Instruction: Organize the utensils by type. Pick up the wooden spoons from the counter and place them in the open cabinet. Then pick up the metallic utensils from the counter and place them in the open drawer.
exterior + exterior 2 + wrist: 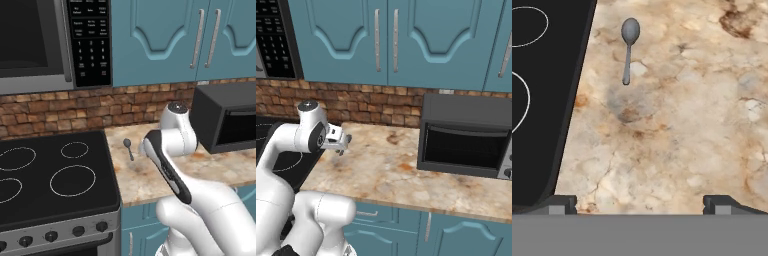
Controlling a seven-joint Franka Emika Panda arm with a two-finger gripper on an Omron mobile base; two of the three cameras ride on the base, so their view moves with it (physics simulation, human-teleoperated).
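Gripper [640, 202], jaws wide apart, points down over counter [687, 130] near grey spoon [629, 48].

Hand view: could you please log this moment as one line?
pincer: open, empty, above counter | grey metal spoon: flat on counter beside stovetop, ahead of pincer | not yet grasped

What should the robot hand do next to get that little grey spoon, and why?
Probably move forward toward the grey spoon and lower over its handle. The gripper hangs open above bare counter, holding nothing, and the spoon lies flat ahead of it, beside the stovetop.
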